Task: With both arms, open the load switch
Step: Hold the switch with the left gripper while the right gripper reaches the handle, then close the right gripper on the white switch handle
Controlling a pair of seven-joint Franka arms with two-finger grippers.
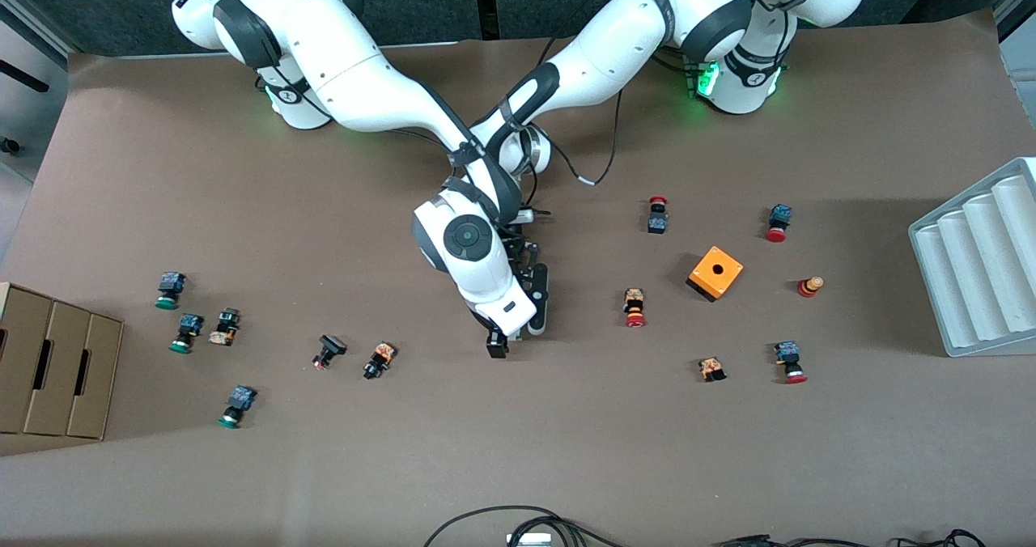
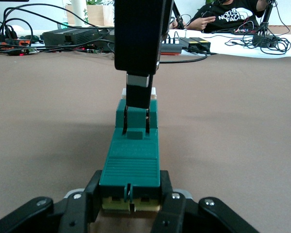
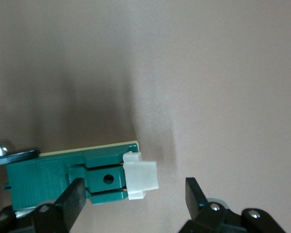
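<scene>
The dark-green rectangular plastic load switch [image 2: 130,160] with its white end piece [image 3: 141,180] lies on the brown paper-covered table [image 1: 566,450], at mid-table under both wrists. In the front view the right arm's white wrist hides it entirely; only the wrist views show it. The left gripper [image 2: 131,206] is clamped on the switch's cream-edged end, one black finger [image 2: 89,196] against each side of the ribbed green body. The right gripper [image 3: 133,194] stands over the white end, its fingers [image 3: 72,196] spread apart, one over the green body, the other over bare table just past the white piece. The right wrist view alone shows a round hole in the recessed green section beside the white piece. The left wrist view alone shows a right finger [image 2: 137,92] reaching down to that recess. An orange plastic cube [image 1: 715,273] with a hole sits well apart, toward the left arm's end.
</scene>
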